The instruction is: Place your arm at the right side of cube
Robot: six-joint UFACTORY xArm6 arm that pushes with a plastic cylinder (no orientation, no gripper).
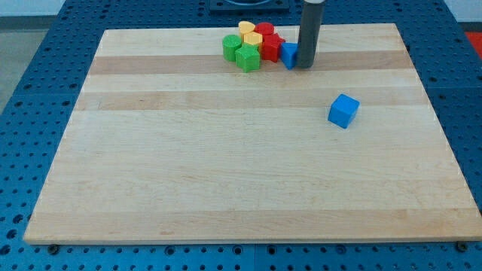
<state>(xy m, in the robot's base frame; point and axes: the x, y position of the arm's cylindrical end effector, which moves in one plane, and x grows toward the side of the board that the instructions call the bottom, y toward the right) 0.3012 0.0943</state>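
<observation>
A blue cube (343, 111) sits alone on the wooden board (226, 165), toward the view's right. My tip (303, 65) rests on the board near the view's top, up and to the left of the cube, well apart from it. The tip touches the right side of a small blue block (288, 53), which lies at the right end of a cluster: two red blocks (268, 41), two yellow blocks (248, 32), a green round block (232, 47) and a green block (247, 57).
The board lies on a blue perforated table (45, 68) that shows all around it. The arm's dark base (248, 4) is at the view's top edge.
</observation>
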